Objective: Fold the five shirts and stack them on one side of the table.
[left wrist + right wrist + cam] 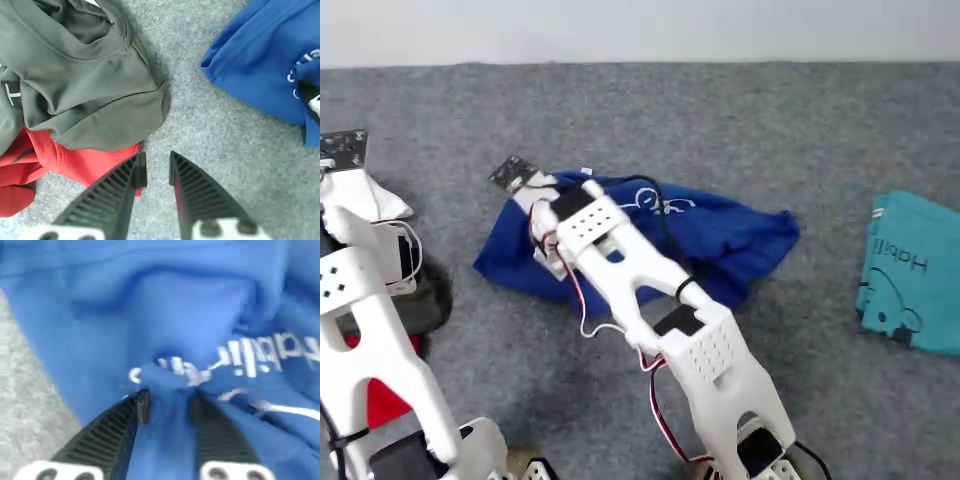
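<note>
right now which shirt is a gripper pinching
The blue shirt: the right gripper pinches a fold of it. The olive shirt, red shirt and teal shirt lie ungripped.

left end effector (157, 156): fingers slightly apart | right end effector (168, 396): arm stretched forward, clamped on blue shirt (175, 315)

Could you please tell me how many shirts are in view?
5: blue shirt mid-table, teal shirt at the right edge, grey shirt atop red shirt at the left, white shirt partly showing by the left gripper.
</note>
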`<state>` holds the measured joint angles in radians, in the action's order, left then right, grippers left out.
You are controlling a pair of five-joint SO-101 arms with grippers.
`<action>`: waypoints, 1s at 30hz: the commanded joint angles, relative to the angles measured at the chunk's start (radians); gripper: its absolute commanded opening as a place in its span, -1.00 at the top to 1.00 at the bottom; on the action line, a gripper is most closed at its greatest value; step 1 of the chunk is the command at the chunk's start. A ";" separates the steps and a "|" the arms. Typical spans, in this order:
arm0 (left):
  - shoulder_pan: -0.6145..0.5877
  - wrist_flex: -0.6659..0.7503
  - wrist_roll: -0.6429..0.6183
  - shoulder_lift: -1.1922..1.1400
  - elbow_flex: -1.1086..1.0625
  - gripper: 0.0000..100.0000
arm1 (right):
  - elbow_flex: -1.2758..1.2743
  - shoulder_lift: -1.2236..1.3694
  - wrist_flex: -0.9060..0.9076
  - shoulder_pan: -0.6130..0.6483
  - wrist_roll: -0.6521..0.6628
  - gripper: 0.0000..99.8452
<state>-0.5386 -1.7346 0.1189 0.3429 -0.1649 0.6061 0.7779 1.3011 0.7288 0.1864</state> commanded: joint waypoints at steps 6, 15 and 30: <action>-0.003 -0.003 0.012 0.041 0.004 0.83 | 0.285 -0.013 0.302 -0.084 0.089 0.98; 0.000 -0.003 0.012 0.037 0.004 0.83 | 0.425 -0.067 0.496 -0.134 0.091 0.98; 0.000 0.002 0.066 0.034 0.002 0.83 | 0.206 -0.177 0.493 -0.099 0.091 0.71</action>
<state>-0.5386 -1.7346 0.1542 0.3429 -0.1649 0.7994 0.6905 1.7538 0.6122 0.2846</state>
